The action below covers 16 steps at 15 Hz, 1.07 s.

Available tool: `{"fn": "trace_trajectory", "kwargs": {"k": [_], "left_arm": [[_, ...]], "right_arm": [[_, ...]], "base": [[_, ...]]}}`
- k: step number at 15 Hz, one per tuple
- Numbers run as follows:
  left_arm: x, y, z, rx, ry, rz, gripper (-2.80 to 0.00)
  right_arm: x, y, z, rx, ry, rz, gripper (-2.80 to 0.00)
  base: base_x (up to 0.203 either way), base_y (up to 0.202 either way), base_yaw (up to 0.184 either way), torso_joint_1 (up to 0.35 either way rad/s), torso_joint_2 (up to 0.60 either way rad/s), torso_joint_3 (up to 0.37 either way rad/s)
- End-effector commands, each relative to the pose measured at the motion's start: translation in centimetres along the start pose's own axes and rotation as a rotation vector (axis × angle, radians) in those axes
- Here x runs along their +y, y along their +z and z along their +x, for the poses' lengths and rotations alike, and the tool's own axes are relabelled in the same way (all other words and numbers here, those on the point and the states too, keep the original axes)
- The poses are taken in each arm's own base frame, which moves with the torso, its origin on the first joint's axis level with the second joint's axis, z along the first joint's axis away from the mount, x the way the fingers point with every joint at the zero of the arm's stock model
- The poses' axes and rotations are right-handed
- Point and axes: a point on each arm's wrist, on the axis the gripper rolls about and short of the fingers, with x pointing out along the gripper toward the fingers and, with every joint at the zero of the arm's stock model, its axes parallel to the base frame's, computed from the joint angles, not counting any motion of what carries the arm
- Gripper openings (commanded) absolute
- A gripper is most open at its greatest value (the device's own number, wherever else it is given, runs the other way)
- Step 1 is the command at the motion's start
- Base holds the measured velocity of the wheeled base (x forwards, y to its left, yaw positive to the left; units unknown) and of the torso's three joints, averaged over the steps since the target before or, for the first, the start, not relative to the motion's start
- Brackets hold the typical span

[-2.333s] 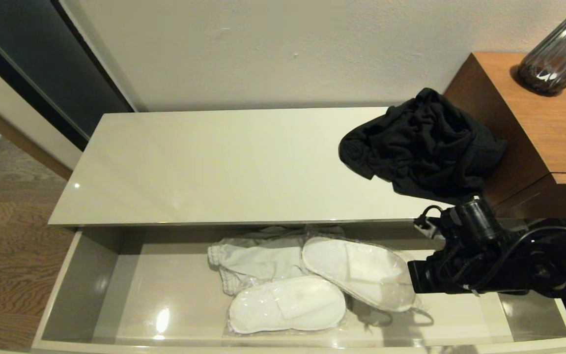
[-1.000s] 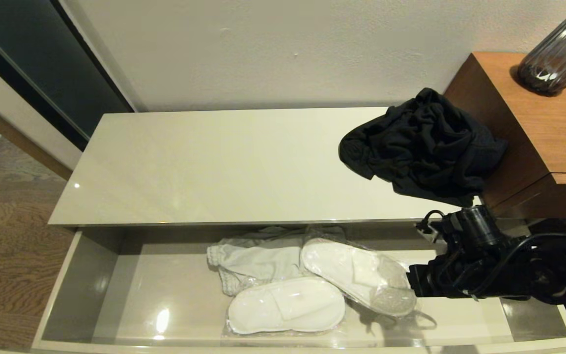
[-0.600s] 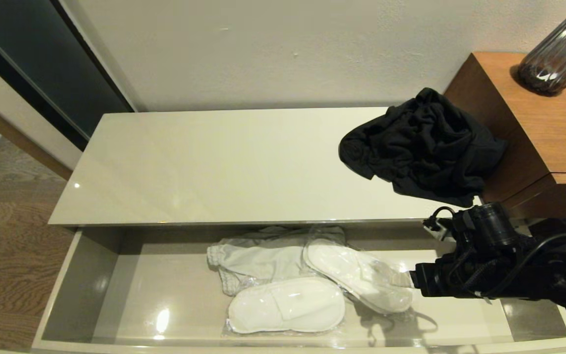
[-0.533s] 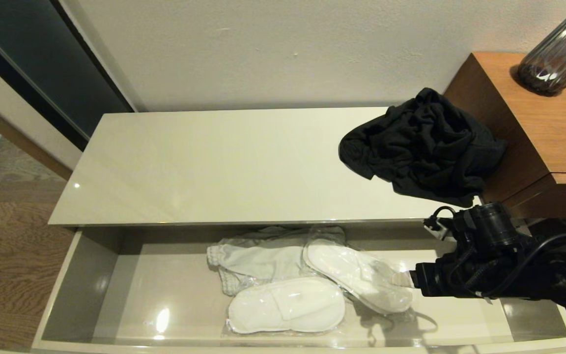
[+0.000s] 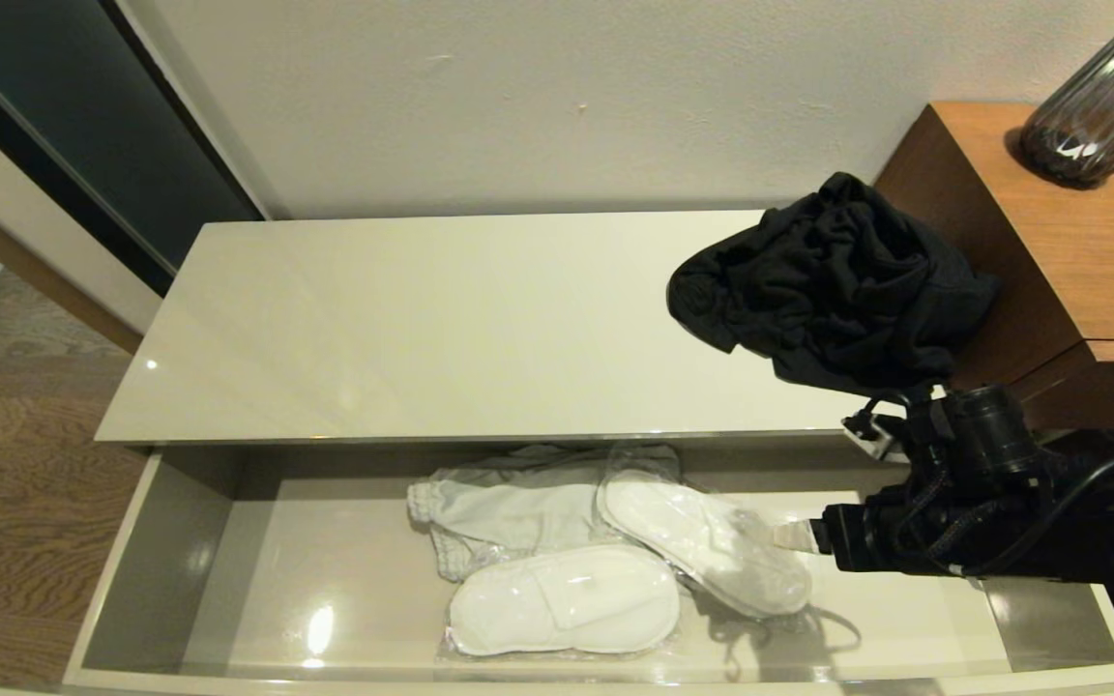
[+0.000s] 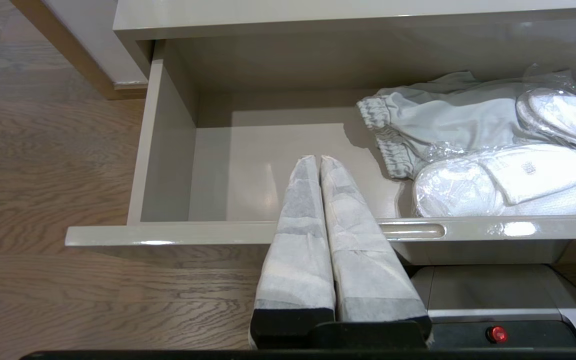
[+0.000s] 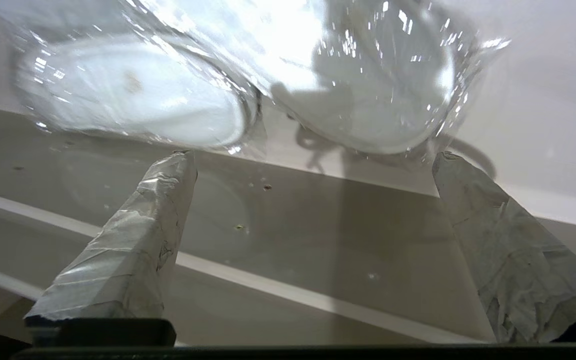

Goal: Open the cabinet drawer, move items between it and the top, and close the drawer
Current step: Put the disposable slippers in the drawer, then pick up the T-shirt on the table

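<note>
The cabinet drawer (image 5: 146, 580) stands pulled fully out, so opening it is done; closing it is left. My left gripper (image 6: 319, 162) is parked with its fingers pressed together, hanging in front of the drawer's front edge toward its left end, holding nothing. The left part of the drawer floor and of the cabinet top (image 5: 422, 319) carry nothing. Near the middle of the drawer, against its back edge, lies the light grey garment (image 5: 504, 512) with its elastic band showing; in front of it, close to the front edge, is one plastic-wrapped pair of white slippers (image 5: 565, 599), and the second wrapped pair of slippers (image 5: 702, 541) lies slanted just to its right. My right gripper (image 7: 313, 157) is inside the drawer's right part, fingers spread wide and gripping nothing, its tips just beside the crinkled wrapper of that second pair. The black garment (image 5: 833, 285) sits crumpled at the right end of the top, beside the taller wooden unit (image 5: 1089, 251). I judge the swapping of items between drawer and top only partly done.
</note>
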Motion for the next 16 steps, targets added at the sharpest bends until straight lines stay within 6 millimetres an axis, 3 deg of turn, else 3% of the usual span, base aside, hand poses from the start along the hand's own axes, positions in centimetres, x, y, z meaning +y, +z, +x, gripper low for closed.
{"fn": "trace_trajectory", "kwargs": {"k": [1,3,4,10,12,16], "left_arm": [[0.0,0.0,0.0,0.001,0.001,0.0,-2.8],[0.0,0.0,0.0,0.001,0.001,0.0,-2.8],[0.0,0.0,0.0,0.001,0.001,0.0,-2.8],[0.0,0.0,0.0,0.001,-0.001,0.0,-2.8],[0.0,0.0,0.0,0.001,0.001,0.0,-2.8],[0.0,0.0,0.0,0.001,-0.001,0.0,-2.8]], "right_arm": [[0.8,1.3,-3.1,-0.08,0.018,-0.012,0.0],[1.4,2.1,-5.3,-0.095,0.017,-0.007,0.0],[1.7,2.6,-6.4,-0.117,0.009,0.009,-2.8],[2.7,7.3,-10.1,-0.372,-0.243,0.079,-2.8],[3.0,8.6,-9.9,-0.402,-0.287,0.087,-2.8],[3.0,11.8,-7.5,-0.484,-0.39,0.117,-2.8]], "base": [[0.0,0.0,0.0,0.0,0.0,0.0],[0.0,0.0,0.0,0.0,0.0,0.0],[0.0,0.0,0.0,0.0,0.0,0.0],[0.0,0.0,0.0,0.0,0.0,0.0],[0.0,0.0,0.0,0.0,0.0,0.0],[0.0,0.0,0.0,0.0,0.0,0.0]]}}
